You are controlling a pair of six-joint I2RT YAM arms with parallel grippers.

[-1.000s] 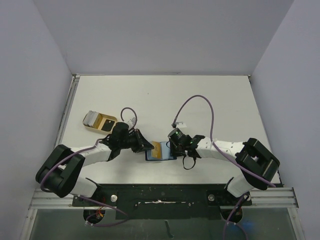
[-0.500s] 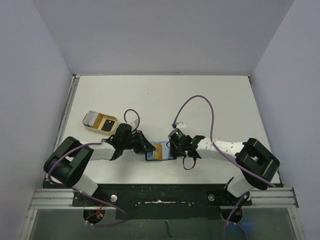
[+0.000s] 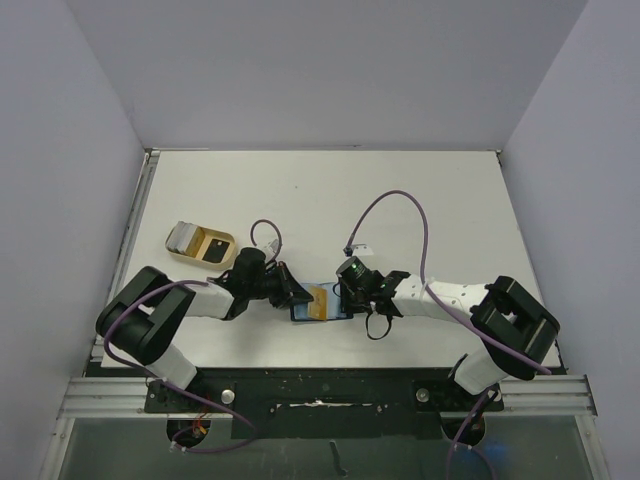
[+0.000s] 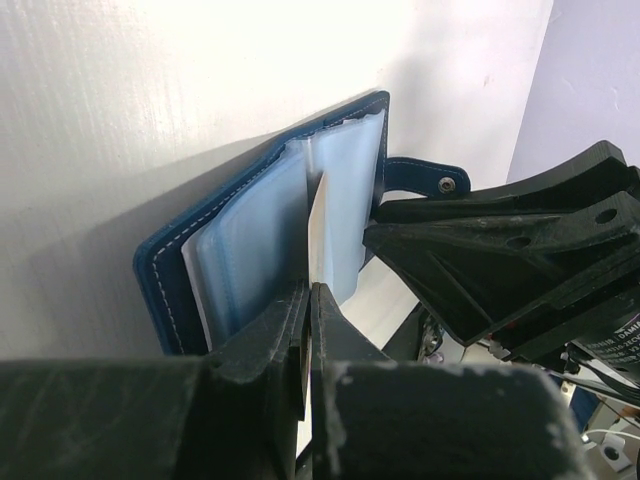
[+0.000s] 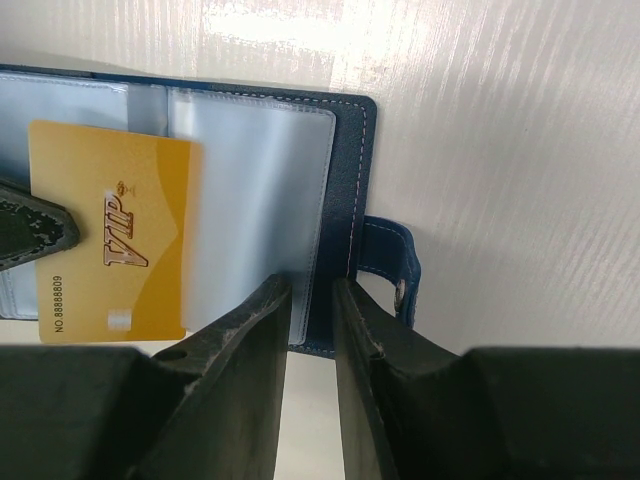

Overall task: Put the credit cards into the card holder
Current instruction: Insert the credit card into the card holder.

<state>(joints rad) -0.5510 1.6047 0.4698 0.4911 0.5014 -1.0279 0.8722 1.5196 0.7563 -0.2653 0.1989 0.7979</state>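
Card holder: navy, lying open on the table, near the middle of its near edge; clear sleeves up, snap tab at its right side.
Gold card: marked VIP, over the left sleeves, right edge at the centre fold.
Left gripper: fingers fully closed, pinching the gold card's left end.
Right gripper: fingers narrowly parted, pressed on top of the near right corner of the holder's right leaf.
Black card: in the beige tray, towards the left edge.
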